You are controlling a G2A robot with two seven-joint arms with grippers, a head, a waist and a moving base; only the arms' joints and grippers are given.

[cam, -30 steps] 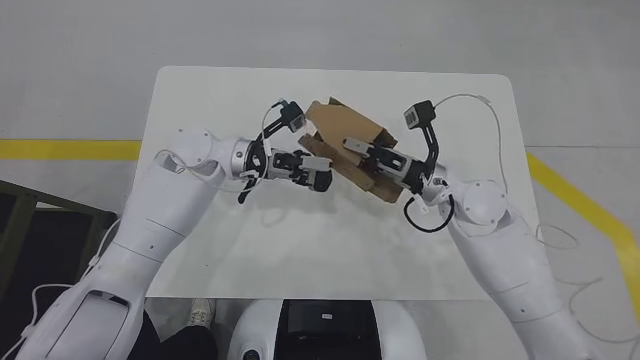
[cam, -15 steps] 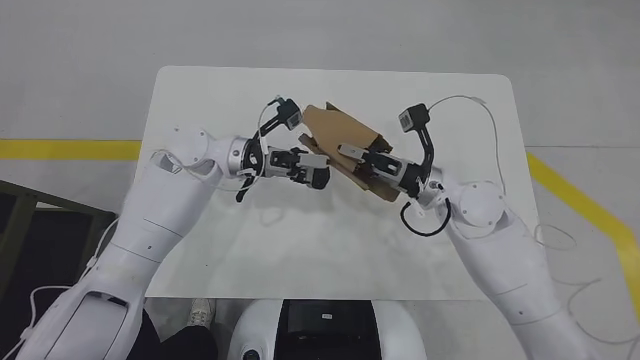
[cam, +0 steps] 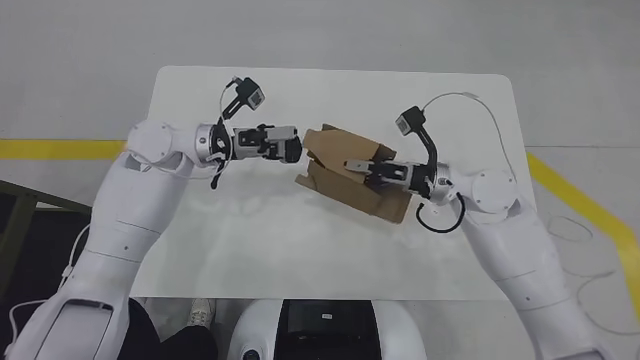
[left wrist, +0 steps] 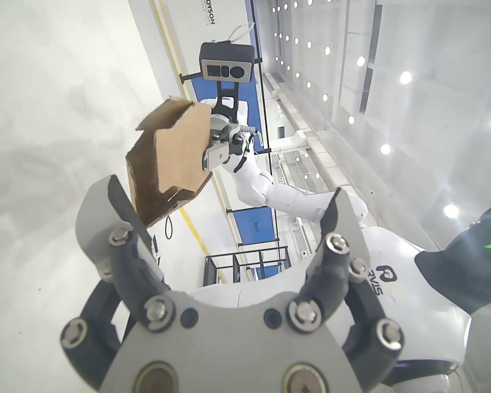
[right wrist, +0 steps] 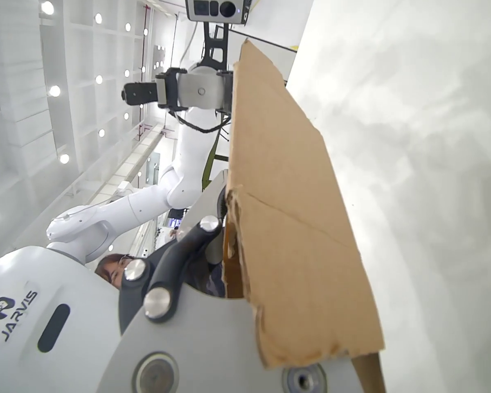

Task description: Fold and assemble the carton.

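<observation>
The brown cardboard carton (cam: 340, 160) is partly unfolded, with flaps standing up, near the middle of the white table (cam: 230, 250). My right gripper (cam: 358, 167) is shut on one carton panel from the right side. In the right wrist view that panel (right wrist: 294, 206) runs along one finger (right wrist: 206, 202) and hides the other. My left gripper (cam: 292, 147) stands open just left of the carton, apart from it. In the left wrist view its fingers (left wrist: 120, 206) are spread with nothing between them, and the carton (left wrist: 176, 157) hangs beyond in the right gripper (left wrist: 215, 157).
A white cable (cam: 470, 100) loops over the table's far right corner. Bare table surface lies in front of both arms and at the far left. Beyond the table's edges is grey floor with a yellow line (cam: 60, 148).
My left gripper has drawn back to the left, away from the carton. The right gripper has lowered the carton slightly.
</observation>
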